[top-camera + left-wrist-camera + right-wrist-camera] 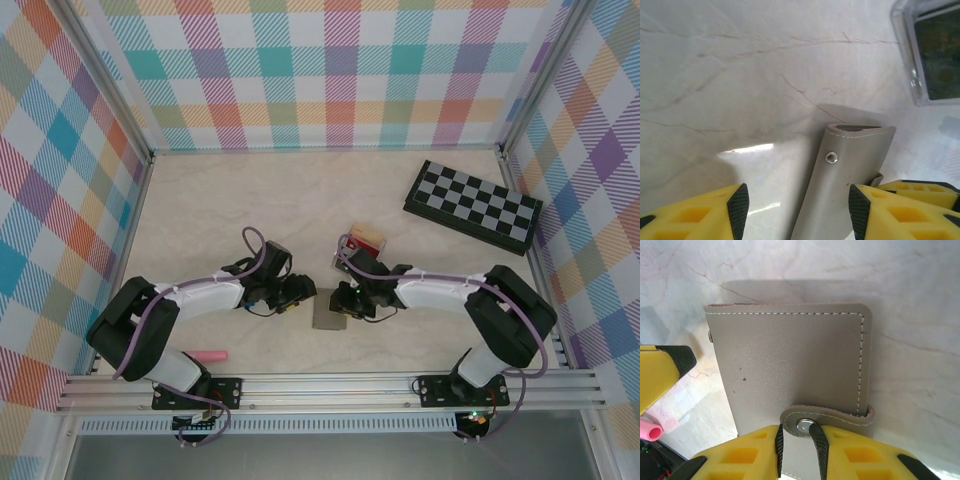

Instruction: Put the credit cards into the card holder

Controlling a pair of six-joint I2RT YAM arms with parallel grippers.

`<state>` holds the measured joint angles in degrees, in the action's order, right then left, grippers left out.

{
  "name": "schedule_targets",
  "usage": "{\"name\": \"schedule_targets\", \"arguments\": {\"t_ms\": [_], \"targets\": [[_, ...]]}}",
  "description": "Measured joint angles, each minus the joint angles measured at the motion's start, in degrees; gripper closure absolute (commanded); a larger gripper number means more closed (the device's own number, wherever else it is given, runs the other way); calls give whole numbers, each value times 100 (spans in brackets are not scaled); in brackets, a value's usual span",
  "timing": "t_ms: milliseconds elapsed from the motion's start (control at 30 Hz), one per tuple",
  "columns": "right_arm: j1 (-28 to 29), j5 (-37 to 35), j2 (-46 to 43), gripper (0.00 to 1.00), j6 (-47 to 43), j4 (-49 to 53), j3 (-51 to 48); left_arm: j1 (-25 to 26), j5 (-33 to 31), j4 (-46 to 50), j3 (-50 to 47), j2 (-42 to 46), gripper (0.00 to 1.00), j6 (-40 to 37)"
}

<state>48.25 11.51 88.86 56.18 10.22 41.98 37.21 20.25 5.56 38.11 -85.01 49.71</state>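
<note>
The grey card holder (328, 314) lies near the front middle of the table, between both grippers. In the right wrist view the card holder (790, 355) is folded shut, with its strap (830, 416) wrapped round one edge. My right gripper (797, 447) is part open at the strap's end, by the metal snap. My left gripper (798, 207) is open, its pads (738, 207) either side of the card holder (840, 190), the right pad close against it. Credit cards (366, 238), red on top, stand in a small clear tray just behind.
A black-and-grey chequered board (472, 205) lies at the back right. A pink stick (210, 355) rests by the left arm's base. The clear tray (907, 55) sits just beyond the card holder in the left wrist view. Patterned walls close in three sides.
</note>
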Motion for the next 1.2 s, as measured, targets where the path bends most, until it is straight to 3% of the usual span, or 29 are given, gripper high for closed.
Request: {"name": "schedule_targets", "arguments": {"t_ms": [800,1000,1200], "targets": [[-59,-243,-149,79,151,511,-31,267,745,-433,129,-476,59,-133],[-59,-243,-127,79,177,529,-17,319,824,-557,155,-595,59,-133],[-63,-247,-127,79,212,529,-17,321,791,-435,275,-715,48,-195]]}}
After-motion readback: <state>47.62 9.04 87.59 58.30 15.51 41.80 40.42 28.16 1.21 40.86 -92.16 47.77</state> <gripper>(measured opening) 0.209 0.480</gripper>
